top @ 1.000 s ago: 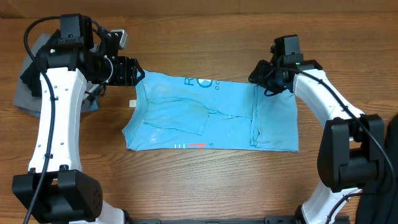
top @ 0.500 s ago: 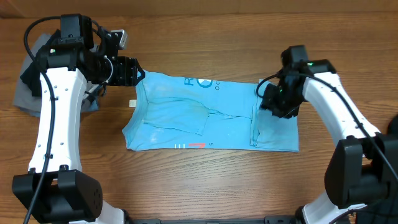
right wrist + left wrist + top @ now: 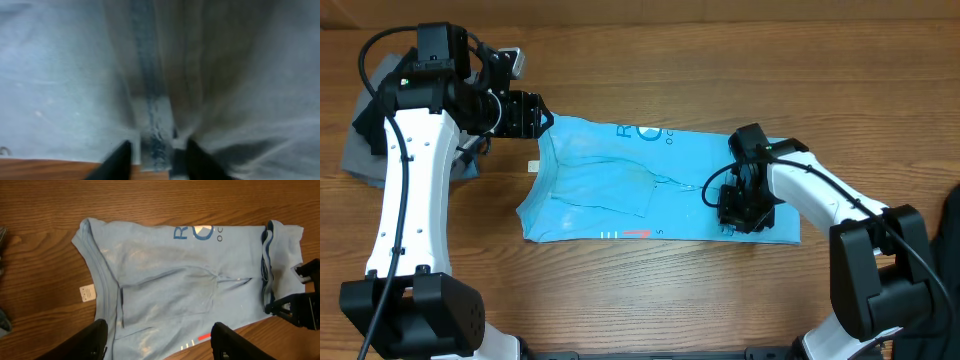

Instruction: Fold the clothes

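At table (image 3: 640, 300) centre, the light blue T-shirt (image 3: 610, 185) lies flat, part-folded. The right tool (image 3: 157, 155) has moved from the far right edge onto the near right hem (image 3: 152, 115), jaws straddling it; firm clamping cannot be confirmed. The left tool (image 3: 160, 345) is unchanged, open and empty, beside the collar corner. Bare table borders the near edge.

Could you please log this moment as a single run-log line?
left gripper open, empty | right gripper on T-shirt, fingers astride folded seam | fold unfinished
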Tool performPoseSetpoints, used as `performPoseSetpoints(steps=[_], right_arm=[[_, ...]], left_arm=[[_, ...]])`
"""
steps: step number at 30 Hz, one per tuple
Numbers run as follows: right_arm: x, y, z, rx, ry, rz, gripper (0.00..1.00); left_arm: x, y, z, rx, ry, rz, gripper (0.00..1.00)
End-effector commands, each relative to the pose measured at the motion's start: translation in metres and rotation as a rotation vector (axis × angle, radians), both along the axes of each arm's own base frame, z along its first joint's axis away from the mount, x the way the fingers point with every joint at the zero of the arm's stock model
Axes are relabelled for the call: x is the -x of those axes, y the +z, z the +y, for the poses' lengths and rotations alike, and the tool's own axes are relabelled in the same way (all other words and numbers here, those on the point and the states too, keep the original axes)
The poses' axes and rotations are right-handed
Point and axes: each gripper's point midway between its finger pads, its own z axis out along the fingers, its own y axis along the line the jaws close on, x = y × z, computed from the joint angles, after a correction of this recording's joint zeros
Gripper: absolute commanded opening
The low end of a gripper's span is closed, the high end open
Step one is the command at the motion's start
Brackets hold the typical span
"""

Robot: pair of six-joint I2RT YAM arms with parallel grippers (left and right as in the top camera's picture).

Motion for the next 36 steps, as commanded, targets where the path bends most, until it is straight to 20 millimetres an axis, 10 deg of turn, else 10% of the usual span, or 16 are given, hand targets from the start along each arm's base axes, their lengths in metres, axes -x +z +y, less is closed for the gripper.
performPoseSetpoints(steps=[1, 17, 22, 27, 36], right_arm=[[-0.002, 0.001, -0.006, 0.038, -0.018, -0.021, 0.06], [0.015, 0.027, 0.008, -0.047, 0.036, -0.001, 0.04], [-0.052, 0.069, -0.001, -0.106, -0.041, -0.251, 0.23], [-0.117, 0.104, -0.053, -0.123, -0.249, -0.463, 0.28], [-0.154, 0.065, -0.135, -0.170, -0.536, -0.466, 0.28]], left_arm=[[-0.002, 0.020, 0.000, 0.002, -0.017, -0.064, 0.69], [-0.003, 0.020, 0.000, 0.001, -0.017, -0.069, 0.70], [-0.003, 0.021, 0.000, 0.001, -0.017, -0.072, 0.70], [-0.002, 0.020, -0.001, 0.003, -0.018, -0.064, 0.70], [-0.002, 0.020, -0.001, 0.002, -0.018, -0.065, 0.70]])
